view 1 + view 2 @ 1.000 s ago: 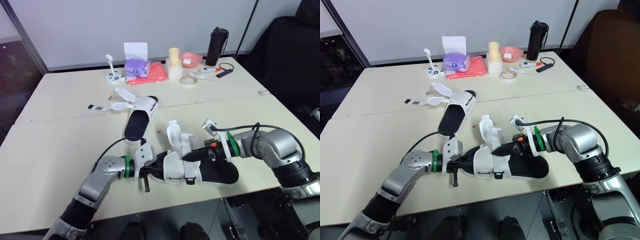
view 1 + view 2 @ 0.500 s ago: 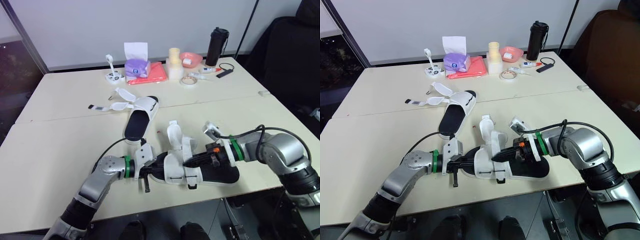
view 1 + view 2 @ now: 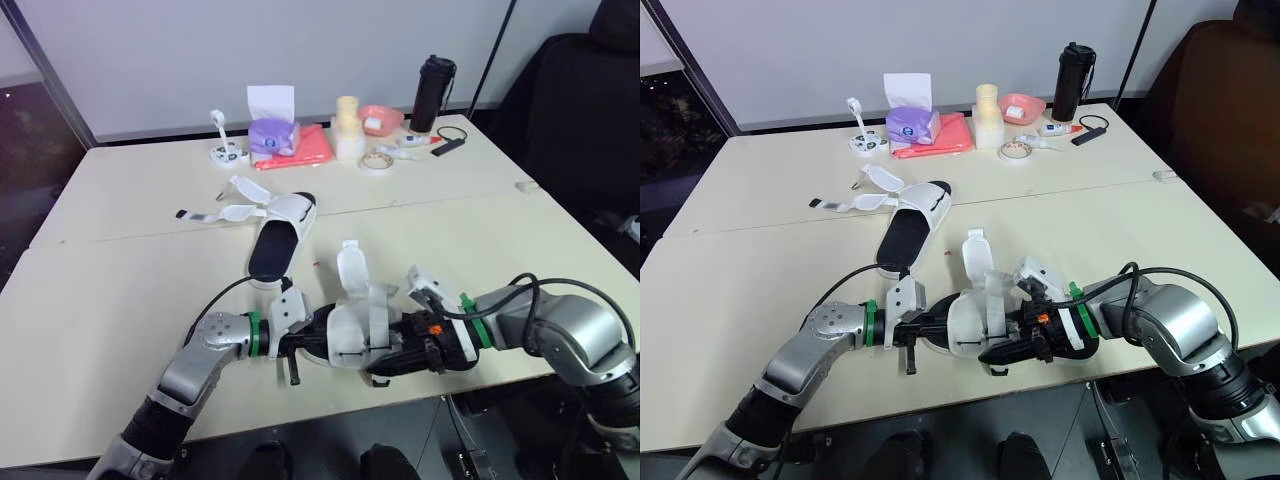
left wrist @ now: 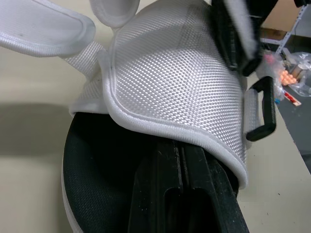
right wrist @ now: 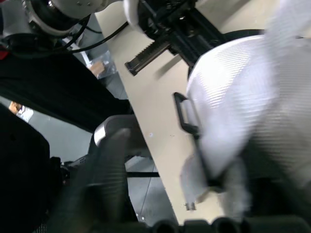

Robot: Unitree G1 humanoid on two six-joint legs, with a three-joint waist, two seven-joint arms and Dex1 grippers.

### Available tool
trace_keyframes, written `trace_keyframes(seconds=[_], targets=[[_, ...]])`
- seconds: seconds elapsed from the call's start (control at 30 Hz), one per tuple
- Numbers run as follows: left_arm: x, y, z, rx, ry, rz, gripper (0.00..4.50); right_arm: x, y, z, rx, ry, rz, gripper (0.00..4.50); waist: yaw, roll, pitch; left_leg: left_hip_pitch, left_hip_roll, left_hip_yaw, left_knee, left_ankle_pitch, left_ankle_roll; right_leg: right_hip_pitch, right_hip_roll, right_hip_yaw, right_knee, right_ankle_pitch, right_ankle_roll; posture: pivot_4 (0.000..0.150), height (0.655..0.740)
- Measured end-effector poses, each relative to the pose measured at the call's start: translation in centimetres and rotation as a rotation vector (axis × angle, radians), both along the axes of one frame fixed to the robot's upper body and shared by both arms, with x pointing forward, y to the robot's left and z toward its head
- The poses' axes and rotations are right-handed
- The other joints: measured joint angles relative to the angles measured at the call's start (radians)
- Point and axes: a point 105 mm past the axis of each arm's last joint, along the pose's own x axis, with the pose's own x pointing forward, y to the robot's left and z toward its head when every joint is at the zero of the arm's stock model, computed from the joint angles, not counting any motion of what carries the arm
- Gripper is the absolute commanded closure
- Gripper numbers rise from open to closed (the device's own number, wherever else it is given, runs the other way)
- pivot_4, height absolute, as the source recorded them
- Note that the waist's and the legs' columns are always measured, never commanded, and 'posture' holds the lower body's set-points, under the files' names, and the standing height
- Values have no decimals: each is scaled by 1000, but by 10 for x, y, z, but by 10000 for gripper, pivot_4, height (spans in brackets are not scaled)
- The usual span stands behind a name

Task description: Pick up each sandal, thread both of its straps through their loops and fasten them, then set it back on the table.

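Sandals, two: near sandal (image 3: 350, 335), far sandal (image 3: 280, 238).

Sandal (image 4: 180, 73) of white woven cloth, footbed (image 4: 97, 165) matt black; table (image 3: 120, 290) smooth, matt

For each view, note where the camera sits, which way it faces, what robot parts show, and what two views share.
Left eye view: head, facing forward and down; left gripper and right gripper meet at the near sandal.
Right eye view: head, same scene.
Left wrist view: left wrist, along left gripper under the white woven upper.
Right wrist view: right wrist, facing left gripper.
Shared: both wrist views show the black strap loop.
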Motion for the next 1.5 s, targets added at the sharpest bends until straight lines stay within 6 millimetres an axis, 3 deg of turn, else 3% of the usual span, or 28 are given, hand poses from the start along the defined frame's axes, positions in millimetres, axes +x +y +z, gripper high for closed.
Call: trace_keyframes(seconds=[0.2, 0.4, 0.5, 0.67, 1.17, 1.23, 1.43, 1.47, 1.5], targets=[[0, 0, 0, 1, 1, -1, 45000, -14, -31, 23, -42, -24, -65, 145, 3, 0, 0, 0, 0, 0, 0, 0, 0, 0, 0, 0, 0, 0, 0, 1500, 7400], [0, -2, 0, -2, -1, -5, 45000, -30, -35, 22, 5, 65, -113, 145, 0, 0, 0, 0, 0, 0, 0, 0, 0, 0, 0, 0, 0, 0, 0, 1500, 7400], [1, -3, 0, -5, 1, -8, 45000, -34, -31, 12, 41, 121, -152, 145, 0, 0, 0, 0, 0, 0, 0, 0, 0, 0, 0, 0, 0, 0, 0, 1500, 7400], [1, -3, 0, -5, 3, -11, 45000, -39, -26, -21, 32, 209, -217, 145, 1, -1, 0, 0, 0, 0, 0, 0, 0, 0, 0, 0, 0, 0, 0, 1500, 7400], [1, -2, 0, 1, 2, -12, 45000, -26, 3, -33, 113, 205, -253, 145, -1, -1, 0, 0, 0, 0, 0, 0, 0, 0, 0, 0, 0, 0, 0, 1500, 7400], [1, -2, 0, 1, 2, -12, 45000, -26, 6, -35, 124, 212, -258, 8389, -1, -1, 0, 0, 0, 0, 0, 0, 0, 0, 0, 0, 0, 0, 0, 1500, 7400], [1, -1, 0, 2, 1, -11, 45000, -24, 11, -39, 131, 222, -275, 40304, -1, -1, 0, 0, 0, 0, 0, 0, 0, 0, 0, 0, 0, 0, 0, 1500, 7400], [1, -1, 0, 3, 1, -11, 45000, -24, 11, -39, 126, 225, -278, 44421, -1, -1, 0, 0, 0, 0, 0, 0, 0, 0, 0, 0, 0, 0, 0, 1500, 7400], [1, -1, 0, 4, 0, -10, 45000, -24, 10, -40, 123, 226, -282, 44421, -1, -1, 0, 0, 0, 0, 0, 0, 0, 0, 0, 0, 0, 0, 0, 1500, 7400]])
